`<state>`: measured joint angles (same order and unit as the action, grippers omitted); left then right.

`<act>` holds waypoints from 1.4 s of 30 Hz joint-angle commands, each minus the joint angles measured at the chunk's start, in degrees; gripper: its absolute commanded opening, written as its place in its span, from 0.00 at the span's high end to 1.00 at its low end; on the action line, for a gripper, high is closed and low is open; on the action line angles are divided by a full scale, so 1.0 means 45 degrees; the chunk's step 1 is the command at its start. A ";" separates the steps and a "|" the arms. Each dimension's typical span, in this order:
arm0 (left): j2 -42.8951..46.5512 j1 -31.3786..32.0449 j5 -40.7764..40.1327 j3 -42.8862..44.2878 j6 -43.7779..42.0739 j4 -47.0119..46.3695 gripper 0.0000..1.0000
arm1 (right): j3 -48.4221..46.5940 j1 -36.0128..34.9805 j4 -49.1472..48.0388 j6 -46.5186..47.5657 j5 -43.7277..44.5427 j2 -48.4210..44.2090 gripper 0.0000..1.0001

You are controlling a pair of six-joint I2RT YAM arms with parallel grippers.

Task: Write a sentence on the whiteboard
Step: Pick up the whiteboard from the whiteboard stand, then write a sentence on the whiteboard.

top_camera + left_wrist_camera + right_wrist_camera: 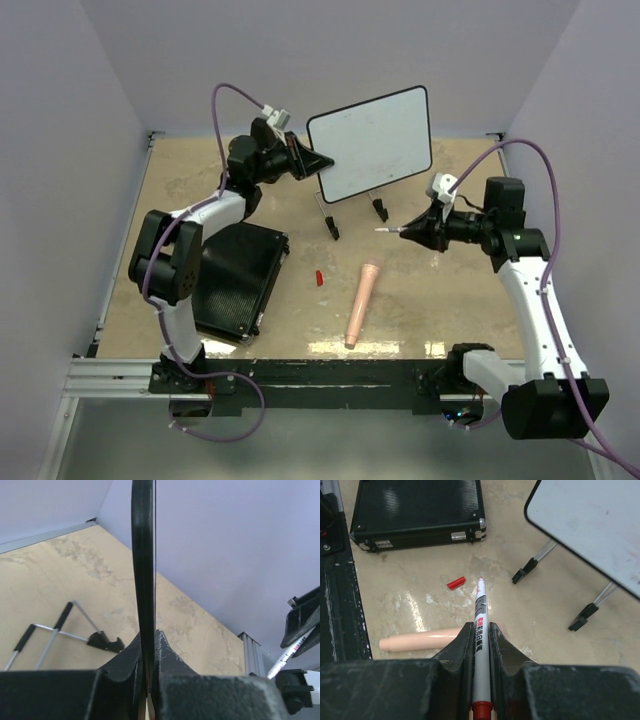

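Note:
The whiteboard (372,142) is held tilted in the air, off its silver wire stand, over the back middle of the table. My left gripper (326,160) is shut on its left edge; in the left wrist view the black frame (143,560) runs up between the fingers. My right gripper (405,232) is shut on a grey marker (480,625) with a red end. Its uncapped tip (380,230) points left, below the board's lower right corner and apart from it. The board's corner (590,525) shows in the right wrist view. The red cap (317,278) lies on the table.
A black flat ribbed case (235,280) lies left of centre by the left arm. A pink tube (361,304) lies near the front middle. The board's stand feet (332,229) rest on the table. Walls enclose the table on three sides.

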<state>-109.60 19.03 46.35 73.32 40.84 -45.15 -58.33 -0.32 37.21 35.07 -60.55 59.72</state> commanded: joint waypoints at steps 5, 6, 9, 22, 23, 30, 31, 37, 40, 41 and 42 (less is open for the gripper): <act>0.4567 0.2273 -0.3303 -0.3819 -0.0482 -0.0063 1.00 | -0.3969 0.0031 0.3155 0.1211 0.0274 -0.0498 1.00; 0.4996 0.2875 -0.4293 -0.4412 -0.0462 -0.0201 1.00 | -0.4069 0.0031 0.3311 0.1211 0.0273 -0.0615 1.00; 0.6482 0.4183 -0.6054 -0.6465 -0.0501 -0.0533 1.00 | -0.4246 0.0031 0.3897 0.1308 0.0253 -0.0791 1.00; 0.7306 0.7235 -0.9165 -1.0101 0.0143 -0.2485 1.00 | -0.2138 0.0031 0.4133 0.2243 0.0761 -0.1807 1.00; 0.7247 0.7372 -0.9341 -1.0218 0.0143 -0.2565 1.00 | -0.1943 0.0031 0.4133 0.2323 0.0761 -0.1827 1.00; 0.6739 0.8271 -1.0046 -1.0628 0.0104 -0.3111 1.00 | -0.1297 0.0051 0.4348 0.3026 0.0684 -0.1905 1.00; 0.6719 0.8272 -1.0046 -1.0726 0.0104 -0.3441 1.00 | -0.1239 0.0032 0.4406 0.3162 0.0606 -0.1924 1.00; 0.6544 0.8272 -0.9928 -1.1137 0.0162 -0.4186 1.00 | -0.0498 0.0031 0.4759 0.4393 0.0235 -0.1905 1.00; 0.6232 0.8272 -0.9733 -1.1098 0.0357 -0.4439 1.00 | -0.0165 0.0032 0.4446 0.4531 0.0195 -0.1691 1.00; 0.6173 0.8272 -0.9694 -1.1098 0.0416 -0.4537 1.00 | -0.0125 0.0031 0.4388 0.4570 0.0195 -0.1651 1.00; 0.6076 0.8272 -0.9675 -1.1117 0.0533 -0.4654 1.00 | -0.0067 0.0051 0.4155 0.4531 0.0156 -0.1632 1.00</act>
<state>-81.71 56.05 3.18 22.55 41.65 -53.74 -59.57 -0.32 57.47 52.86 -58.04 52.14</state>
